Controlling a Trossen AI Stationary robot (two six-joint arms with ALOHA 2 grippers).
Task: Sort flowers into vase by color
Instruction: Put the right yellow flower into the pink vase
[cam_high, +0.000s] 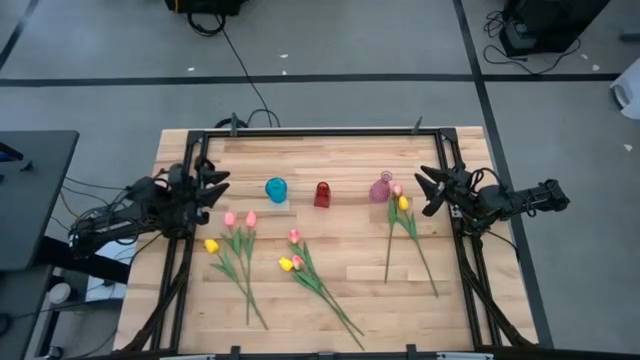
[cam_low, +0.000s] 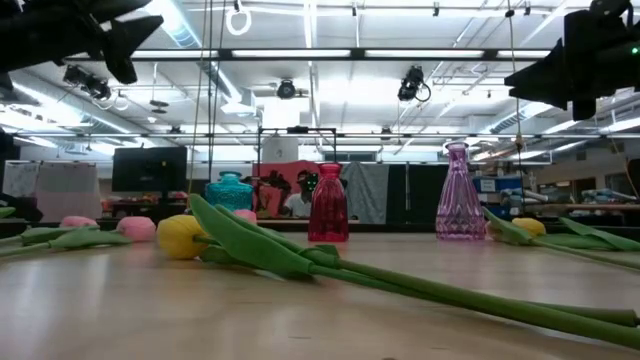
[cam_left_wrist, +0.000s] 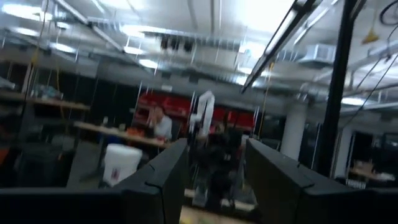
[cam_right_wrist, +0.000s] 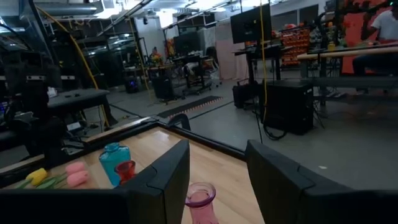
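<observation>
Three small glass vases stand in a row mid-table: blue (cam_high: 276, 189), red (cam_high: 322, 194) and pink (cam_high: 381, 188). Tulips lie flat on the wood in three groups. The left group has two pink heads (cam_high: 240, 218) and a yellow one (cam_high: 211, 245). The middle group has pink (cam_high: 294, 236) and yellow (cam_high: 286, 264) heads. A pink (cam_high: 397, 189) and a yellow (cam_high: 403, 203) head lie beside the pink vase. My left gripper (cam_high: 222, 189) hovers open left of the blue vase. My right gripper (cam_high: 424, 191) hovers open right of the pink vase (cam_right_wrist: 201, 202).
A black metal frame (cam_high: 320, 132) runs around the table's edges, with both arm bases on its sides. Bare wood lies along the far edge behind the vases and near the front corners. The long green stems (cam_low: 400, 285) stretch toward the near edge. People sit in the room beyond.
</observation>
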